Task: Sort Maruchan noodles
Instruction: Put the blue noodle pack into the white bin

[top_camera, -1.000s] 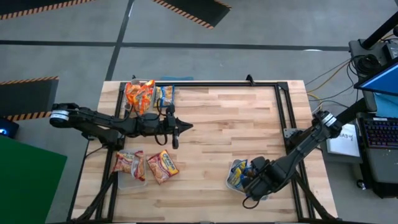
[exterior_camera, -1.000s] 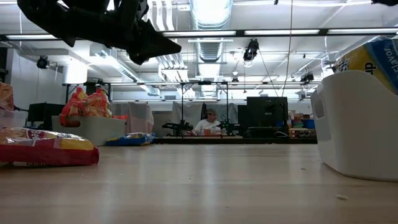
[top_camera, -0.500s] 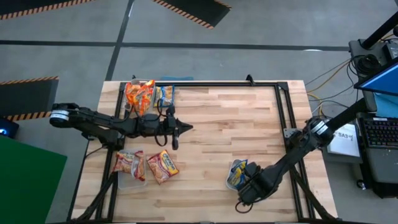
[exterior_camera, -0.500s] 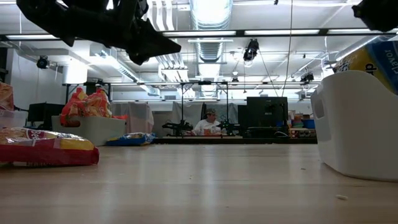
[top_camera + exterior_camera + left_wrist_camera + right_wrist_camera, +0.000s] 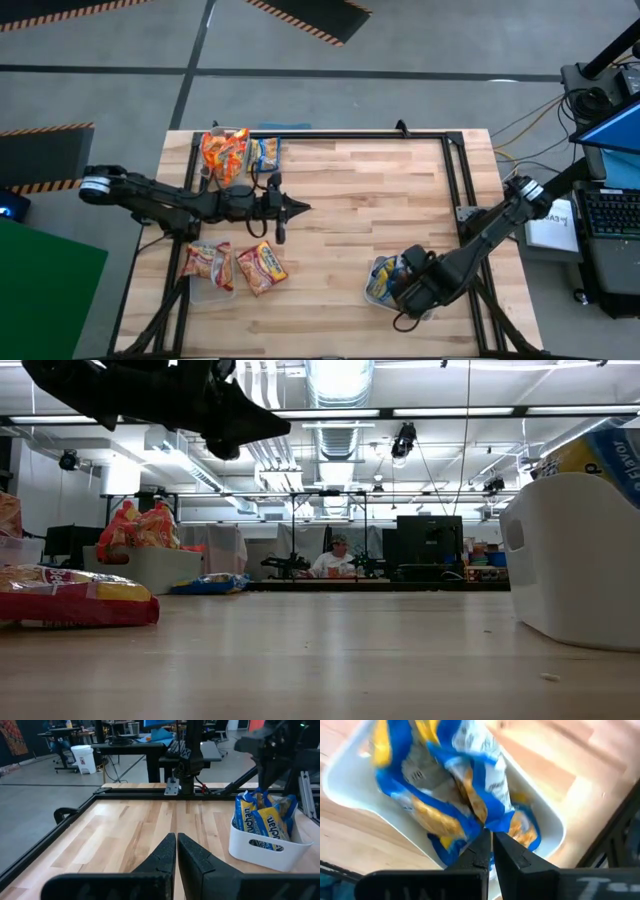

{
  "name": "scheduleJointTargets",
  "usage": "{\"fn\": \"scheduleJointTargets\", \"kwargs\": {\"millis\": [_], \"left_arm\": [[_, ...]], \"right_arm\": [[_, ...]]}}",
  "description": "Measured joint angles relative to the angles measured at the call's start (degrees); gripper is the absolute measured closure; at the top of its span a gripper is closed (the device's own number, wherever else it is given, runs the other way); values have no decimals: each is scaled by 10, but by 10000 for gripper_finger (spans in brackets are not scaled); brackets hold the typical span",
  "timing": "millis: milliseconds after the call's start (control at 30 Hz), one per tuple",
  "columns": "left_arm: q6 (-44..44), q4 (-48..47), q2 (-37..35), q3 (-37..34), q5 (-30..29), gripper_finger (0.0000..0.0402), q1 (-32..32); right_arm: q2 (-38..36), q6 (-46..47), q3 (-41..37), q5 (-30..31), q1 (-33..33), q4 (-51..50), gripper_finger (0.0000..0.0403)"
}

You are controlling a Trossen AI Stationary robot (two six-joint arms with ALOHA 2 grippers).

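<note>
Below: right gripper (image 5: 490,842) clenched, tips at blue packets (image 5: 455,795) in white tub (image 5: 350,775); left gripper (image 5: 176,851) clenched empty above table (image 5: 370,190) ctr.

We see the middle of the bench (image 5: 370,200) bare, so a gripper could pass freely from the far edge across to the near edge there. Along the left edge stand a tub of orange packets (image 5: 224,152), a blue packet (image 5: 264,153), and two red packets (image 5: 233,267), with the left arm (image 5: 190,203) stretched between them. Near the near right corner, the white tub of blue packets (image 5: 381,281) and the right arm (image 5: 470,255) block the way.
</note>
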Motion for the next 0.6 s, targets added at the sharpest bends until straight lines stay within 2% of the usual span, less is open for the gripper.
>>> {"fn": "scheduleJointTargets", "kwargs": {"millis": [100,233,300,600], "left_arm": [[-1,0,-3,0,0,402,-4],[-1,0,-4,0,0,402,-8],[-1,0,-4,0,0,402,-8],[-13,-1,-4,0,0,402,-9]], "right_arm": [[-19,-23,0,51,0,-1,394],[-34,-88,0,166,-3,0,394],[-40,-119,0,205,-10,0,394],[-42,-320,-11,267,-86,44,394]]}}
